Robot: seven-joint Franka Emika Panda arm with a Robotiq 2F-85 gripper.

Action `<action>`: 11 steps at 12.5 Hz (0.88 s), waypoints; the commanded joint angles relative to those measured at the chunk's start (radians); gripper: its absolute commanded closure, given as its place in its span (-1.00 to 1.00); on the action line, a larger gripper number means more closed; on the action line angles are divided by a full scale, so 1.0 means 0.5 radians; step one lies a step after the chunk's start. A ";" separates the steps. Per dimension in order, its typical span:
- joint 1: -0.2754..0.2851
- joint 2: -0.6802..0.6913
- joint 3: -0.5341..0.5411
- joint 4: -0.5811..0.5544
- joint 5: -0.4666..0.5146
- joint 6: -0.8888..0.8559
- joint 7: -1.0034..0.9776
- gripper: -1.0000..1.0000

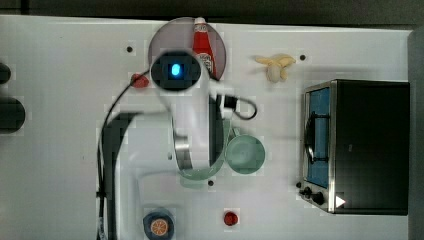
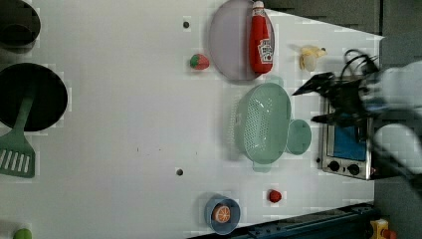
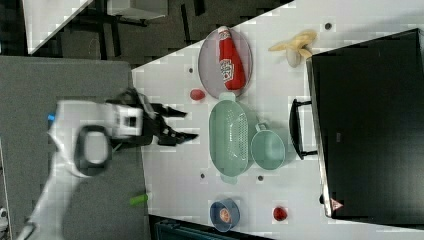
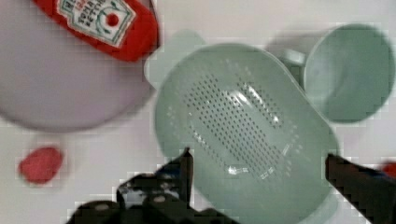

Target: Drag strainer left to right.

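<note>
The pale mint-green oval plastic strainer (image 2: 263,124) is seen resting on the white table (image 2: 124,124), with its perforated middle facing up. The smaller round green mug (image 2: 298,137) is pressed against its side in the left view, and the grey round plate (image 2: 226,42) carrying a red ketchup bottle (image 2: 261,40) lies just beside one of the strainer's end tabs. The black two-fingered gripper (image 3: 182,125) is held above the table with its fingers spread wide and nothing between them; in the wrist view the strainer (image 4: 243,135) is framed between the two fingertips (image 4: 186,168), but no contact is visible.

Several risks are judged from this layout. The mug sits hard against the strainer, so a drag toward that side would likely push the mug along — possibly into the silver toaster oven (image 2: 348,144) close behind it. If only a thin rim is pinched, the light basin could be tilted or flipped rather than slid. A descent taken slightly off-centre could land a finger on the rim and skid the strainer into the plate, disturbing the bottle. A small red strawberry-like toy (image 2: 199,61) lies near the plate — far enough, it seems, to be spared.
</note>
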 commanded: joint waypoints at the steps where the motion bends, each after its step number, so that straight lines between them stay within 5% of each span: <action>1: -0.023 -0.099 -0.200 0.427 -0.015 -0.176 -0.705 -1.00; 6: -0.022 -0.140 -0.259 0.782 -0.024 -0.648 -0.811 -1.00; 11: -0.022 -0.146 -0.266 0.804 -0.017 -0.770 -0.817 -1.00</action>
